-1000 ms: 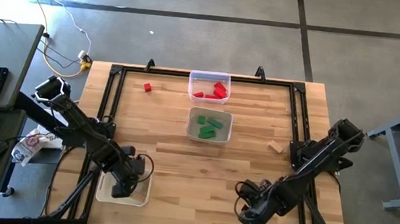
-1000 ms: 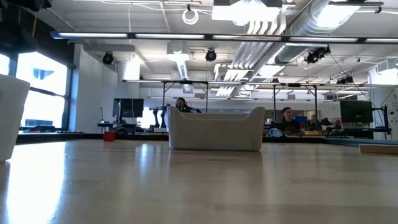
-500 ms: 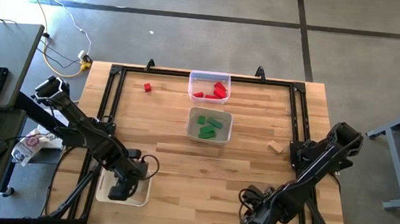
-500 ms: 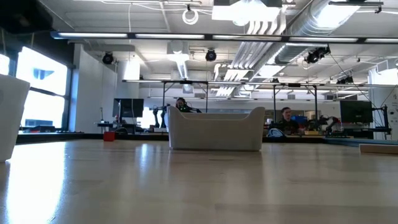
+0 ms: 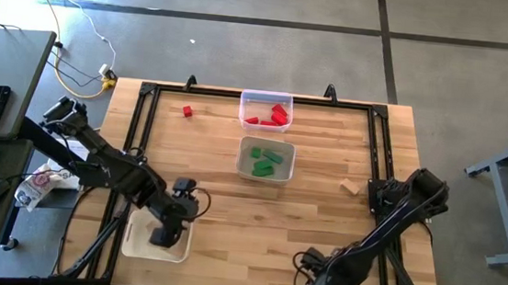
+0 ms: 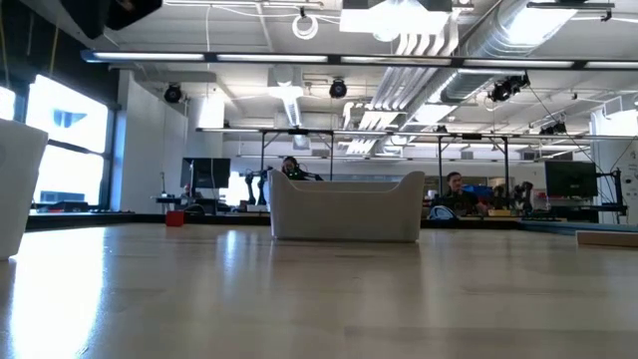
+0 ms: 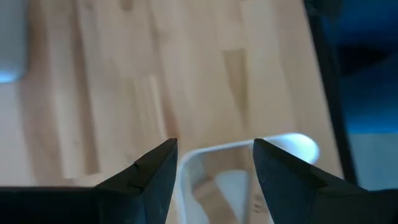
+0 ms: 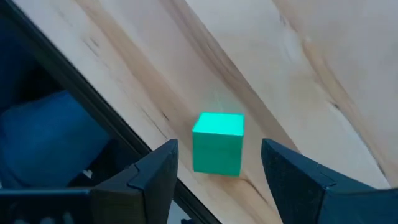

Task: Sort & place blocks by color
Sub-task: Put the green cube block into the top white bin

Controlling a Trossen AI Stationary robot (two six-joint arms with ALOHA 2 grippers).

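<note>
A green cube (image 8: 217, 143) sits on the table close to its near edge, and only the right wrist view shows it. My right gripper (image 5: 316, 282) hangs open above it, pointing down, a finger on either side and clear of it. My left gripper (image 5: 168, 234) is open and empty over the white tray (image 5: 137, 243) at the near left; its rim (image 7: 211, 151) shows between the fingers. A red block (image 5: 187, 111) lies at the far left, and a plain wood block (image 5: 351, 187) lies at the right.
A clear tray (image 5: 247, 97) with red blocks stands at the far middle. In front of it a white tray (image 5: 242, 159) holds green blocks. A black frame (image 5: 137, 105) runs along the table's edges. The wide middle of the tabletop (image 5: 257, 217) is bare wood.
My left gripper has risen from the near-left tray, shifted a little toward the table's right and rolled about its axis, staying open. My right gripper has sunk and moved toward the table's near edge, still open.
</note>
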